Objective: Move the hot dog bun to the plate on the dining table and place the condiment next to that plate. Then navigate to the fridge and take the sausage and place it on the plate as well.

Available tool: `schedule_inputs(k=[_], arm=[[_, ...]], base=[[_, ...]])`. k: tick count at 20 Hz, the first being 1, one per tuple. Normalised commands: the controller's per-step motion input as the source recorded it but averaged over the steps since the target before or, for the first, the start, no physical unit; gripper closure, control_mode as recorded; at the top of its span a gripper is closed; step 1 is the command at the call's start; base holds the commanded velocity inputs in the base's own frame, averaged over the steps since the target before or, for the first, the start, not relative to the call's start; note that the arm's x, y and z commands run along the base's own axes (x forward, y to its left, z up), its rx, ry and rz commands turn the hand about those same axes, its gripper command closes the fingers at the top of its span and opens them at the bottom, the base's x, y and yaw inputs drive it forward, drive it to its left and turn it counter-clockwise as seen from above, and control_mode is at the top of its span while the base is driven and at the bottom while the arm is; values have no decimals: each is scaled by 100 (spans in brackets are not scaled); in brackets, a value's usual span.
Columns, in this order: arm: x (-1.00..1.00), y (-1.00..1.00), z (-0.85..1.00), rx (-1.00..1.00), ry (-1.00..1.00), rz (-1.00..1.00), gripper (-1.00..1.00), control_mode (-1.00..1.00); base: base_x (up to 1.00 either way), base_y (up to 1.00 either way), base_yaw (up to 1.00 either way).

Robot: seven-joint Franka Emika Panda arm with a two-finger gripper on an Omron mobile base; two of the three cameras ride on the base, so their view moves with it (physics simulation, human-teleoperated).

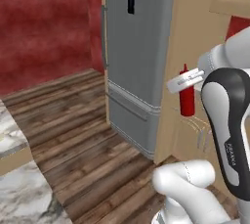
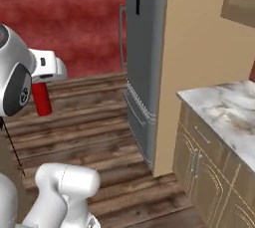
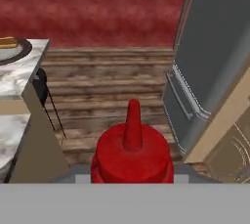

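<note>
The dark red condiment bottle (image 1: 186, 100) hangs in the air with my gripper (image 1: 185, 82) shut on its upper part. From the right base the condiment (image 2: 42, 98) hangs under the white hand (image 2: 46, 69). Looking along the hand, the nozzle and cap (image 3: 132, 149) hide the fingertips. Far left in that view, the hot dog bun (image 3: 8, 42) lies on the dark brown plate (image 3: 22, 52) on the dining table (image 3: 24, 78). The grey fridge (image 1: 139, 47) stands with its doors closed, a little beyond the bottle. The sausage is hidden.
Wooden floor (image 1: 73, 135) stretches between the dining table corner (image 1: 12, 135) and the fridge. A tan cabinet side (image 2: 194, 43) flanks the fridge, with a marble counter (image 2: 224, 107) over drawers at right. A dark stool (image 3: 43, 87) stands by the table. A red wall (image 2: 69, 18) lies behind.
</note>
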Motion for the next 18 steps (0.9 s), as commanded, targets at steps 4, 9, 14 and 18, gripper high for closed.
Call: schedule_inputs(k=[4,9,14,18], arm=[[0,0,0,0,0,0,100,100],[0,0,0,0,0,0,100,100],[0,0,0,0,0,0,100,100],[0,0,0,0,0,0,100,100]], base=[[96,9,32],[82,-25,15],[100,-7,29],[79,0,63]])
